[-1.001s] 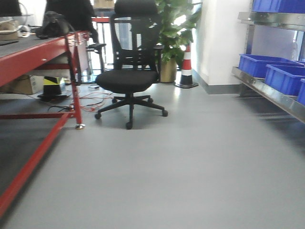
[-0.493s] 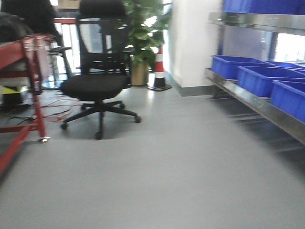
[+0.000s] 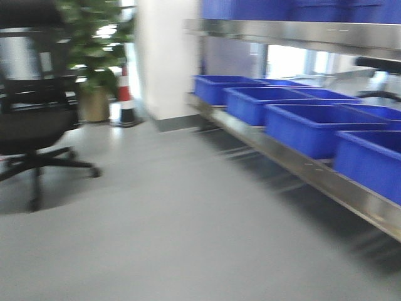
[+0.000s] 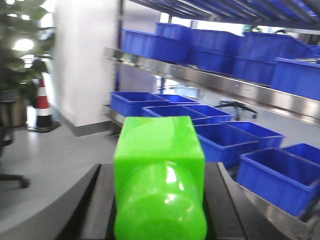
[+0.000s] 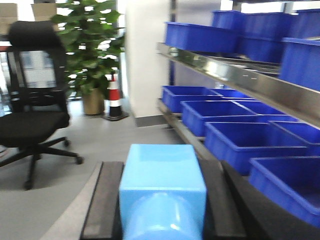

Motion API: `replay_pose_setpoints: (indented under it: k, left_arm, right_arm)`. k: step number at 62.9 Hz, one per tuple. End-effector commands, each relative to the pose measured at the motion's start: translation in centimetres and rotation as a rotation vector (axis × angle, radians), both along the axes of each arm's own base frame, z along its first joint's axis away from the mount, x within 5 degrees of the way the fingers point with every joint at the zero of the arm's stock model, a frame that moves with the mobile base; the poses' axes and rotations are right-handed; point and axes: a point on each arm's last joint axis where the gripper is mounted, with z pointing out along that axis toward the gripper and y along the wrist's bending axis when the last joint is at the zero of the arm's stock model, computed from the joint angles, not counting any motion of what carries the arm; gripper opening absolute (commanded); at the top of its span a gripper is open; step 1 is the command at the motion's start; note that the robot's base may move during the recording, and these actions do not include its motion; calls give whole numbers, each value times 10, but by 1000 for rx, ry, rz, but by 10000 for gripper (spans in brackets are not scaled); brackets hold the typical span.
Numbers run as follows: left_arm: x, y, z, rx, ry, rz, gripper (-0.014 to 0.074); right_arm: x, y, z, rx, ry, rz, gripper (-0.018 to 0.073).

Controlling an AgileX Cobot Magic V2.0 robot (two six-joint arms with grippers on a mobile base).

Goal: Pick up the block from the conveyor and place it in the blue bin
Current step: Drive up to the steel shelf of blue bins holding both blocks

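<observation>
Currently the left gripper (image 4: 159, 212) has its jaws pinching a green block (image 4: 159, 150); the right gripper (image 5: 162, 212) has its jaws pinching a light-blue block (image 5: 162, 170). The blue bins (image 3: 307, 128) sit in a row on a low steel shelf (image 3: 326, 183). The front view is blurred.

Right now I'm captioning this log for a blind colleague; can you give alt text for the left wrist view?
A glossy bright green block fills the foreground, held by the black left gripper. Behind it, open blue plastic bins line steel shelves; a red-and-white traffic cone stands far left.
</observation>
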Motion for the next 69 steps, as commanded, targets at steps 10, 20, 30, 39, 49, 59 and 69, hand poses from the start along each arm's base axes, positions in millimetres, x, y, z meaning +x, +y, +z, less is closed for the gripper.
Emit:
replay_pose_setpoints:
  k: [10, 20, 30, 39, 49, 59, 69]
  left_arm:
    - [-1, 0, 2, -14, -17, -7, -111]
    - [-1, 0, 2, -14, -17, -7, -111]
    - [-1, 0, 2, -14, -17, -7, -111]
    - [-1, 0, 2, -14, -17, -7, -111]
    - [-1, 0, 2, -14, -17, -7, -111]
    - [-1, 0, 2, -14, -17, -7, -111]
    - [-1, 0, 2, -14, -17, -7, -111]
  right_arm:
    - [0, 0, 1, -6, -19, -4, -163]
    - [0, 0, 1, -6, -19, -4, -163]
    - [0, 0, 1, -6, -19, -4, -163]
    - [0, 0, 1, -6, -19, -4, -163]
    - [0, 0, 1, -6, -19, -4, -163]
    - [0, 0, 1, -6, -19, -4, -163]
    - [0, 0, 1, -6, -19, -4, -163]
